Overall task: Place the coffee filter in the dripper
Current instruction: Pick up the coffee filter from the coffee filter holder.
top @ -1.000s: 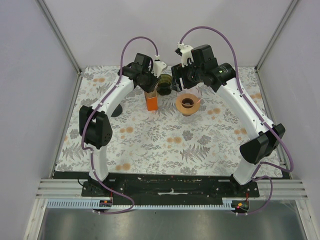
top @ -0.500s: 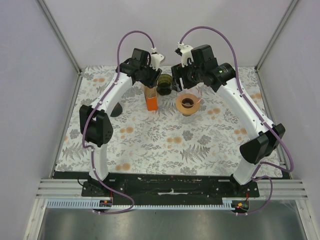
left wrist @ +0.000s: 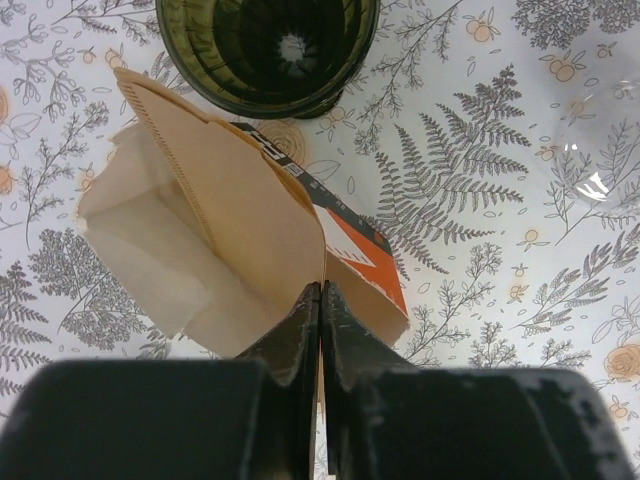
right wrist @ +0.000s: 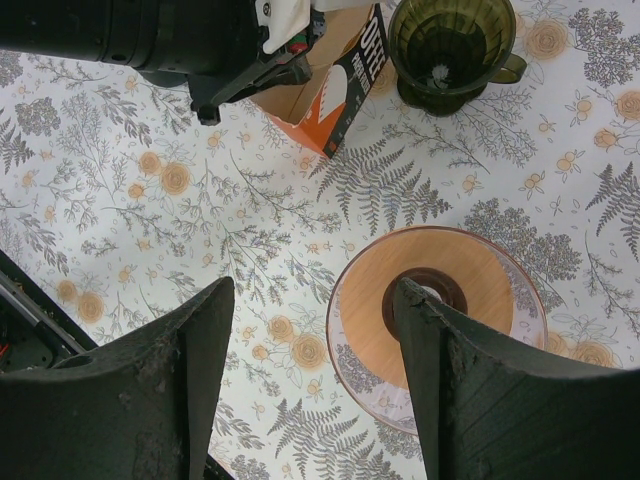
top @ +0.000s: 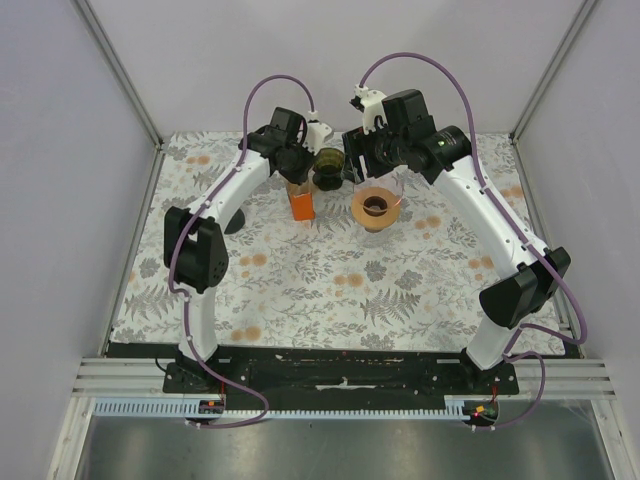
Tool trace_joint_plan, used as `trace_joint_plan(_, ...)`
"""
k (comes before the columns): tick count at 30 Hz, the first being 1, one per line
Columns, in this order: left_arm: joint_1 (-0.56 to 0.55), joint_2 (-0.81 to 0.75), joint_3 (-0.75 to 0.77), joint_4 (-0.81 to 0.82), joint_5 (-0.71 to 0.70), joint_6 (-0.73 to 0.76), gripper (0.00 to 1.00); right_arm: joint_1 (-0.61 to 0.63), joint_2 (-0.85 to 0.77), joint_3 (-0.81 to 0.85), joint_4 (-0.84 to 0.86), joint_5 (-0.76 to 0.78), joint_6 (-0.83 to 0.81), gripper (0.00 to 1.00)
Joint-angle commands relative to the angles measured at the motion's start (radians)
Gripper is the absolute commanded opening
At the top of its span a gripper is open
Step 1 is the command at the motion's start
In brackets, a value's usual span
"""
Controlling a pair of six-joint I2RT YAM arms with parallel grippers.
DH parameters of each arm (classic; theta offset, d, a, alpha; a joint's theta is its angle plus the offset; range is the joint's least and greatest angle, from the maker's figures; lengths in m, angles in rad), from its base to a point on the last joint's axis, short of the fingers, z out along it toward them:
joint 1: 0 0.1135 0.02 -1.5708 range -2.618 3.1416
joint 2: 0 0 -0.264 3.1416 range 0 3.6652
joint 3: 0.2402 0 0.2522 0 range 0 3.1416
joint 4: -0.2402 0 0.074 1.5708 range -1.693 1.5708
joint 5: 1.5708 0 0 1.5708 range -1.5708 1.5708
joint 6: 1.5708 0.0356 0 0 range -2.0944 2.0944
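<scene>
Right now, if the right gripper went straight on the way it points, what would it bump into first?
The right gripper would probably hit the left gripper first, though depth is unclear.

1. left arm (top: 237, 188) and right arm (top: 492, 212): white links, black joints.
2. elbow housings (top: 196, 256) were bulky, black and boxy with rounded corners, one per arm.
3. purple cables (top: 272, 84) arched off each wrist and ran down the links to the bases (top: 190, 375), which were black.
4. wrist mounts (top: 366, 100) were white, small, angular.
5. green light (top: 437, 143) showed on the right arm's black wrist.
6. left fingers (left wrist: 290, 345) were black, tapering to thin tips, edges speckled.
7. right fingers (right wrist: 455, 390) were dark, broad, curved, matte and scuffed.
</scene>
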Motion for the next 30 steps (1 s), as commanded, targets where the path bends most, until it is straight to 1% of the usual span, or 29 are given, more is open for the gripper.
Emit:
trace_joint_plan(1, -0.002, -0.005, 0.021, 0.007, -0.033, 0.012, 0.02, -0.002, -0.009, 0.034, 0.01, -0.009, -0.013, 0.72)
trace_joint_plan(5, 0.004, -0.029, 0.07, 0.007, -0.034, -0.045, 0.02, -0.002, -0.012, 0.035, 0.007, -0.009, -0.018, 0.72)
trace_joint_plan(8, 0.018, -0.07, 0.113, 0.003, 0.005, -0.091, 0.02, -0.002, -0.021, 0.041, 0.006, -0.011, -0.022, 0.73)
trace_joint_plan(11, 0.026, -0.124, 0.162, -0.028, 0.053, -0.1, 0.02, -0.002, -0.04, 0.054, 0.006, -0.031, -0.033, 0.73)
trace_joint_plan(14, 0.029, -0.192, 0.177, -0.056, 0.131, -0.058, 0.02, -0.002, -0.056, 0.073, 0.009, -0.035, -0.049, 0.73)
trace_joint_plan(15, 0.029, -0.215, 0.177, -0.066, 0.172, -0.036, 0.02, -0.002, -0.066, 0.083, 0.009, -0.035, -0.077, 0.73)
trace_joint_plan(19, 0.03, -0.287, 0.24, -0.225, 0.303, 0.089, 0.02, -0.002, -0.121, 0.084, 0.026, -0.08, -0.142, 0.74)
trace_joint_plan(21, 0.029, -0.34, 0.249, -0.317, 0.36, 0.196, 0.02, -0.002, -0.17, 0.055, 0.044, -0.136, -0.193, 0.75)
trace_joint_plan(24, 0.024, -0.417, 0.239, -0.44, 0.42, 0.321, 0.02, -0.002, -0.277, -0.052, 0.108, -0.23, -0.288, 0.75)
trace_joint_plan(27, 0.019, -0.495, 0.211, -0.5, 0.473, 0.402, 0.02, -0.002, -0.412, -0.176, 0.184, -0.407, -0.412, 0.74)
trace_joint_plan(30, 0.01, -0.573, 0.151, -0.505, 0.545, 0.439, 0.02, 0.004, -0.541, -0.319, 0.272, -0.592, -0.518, 0.73)
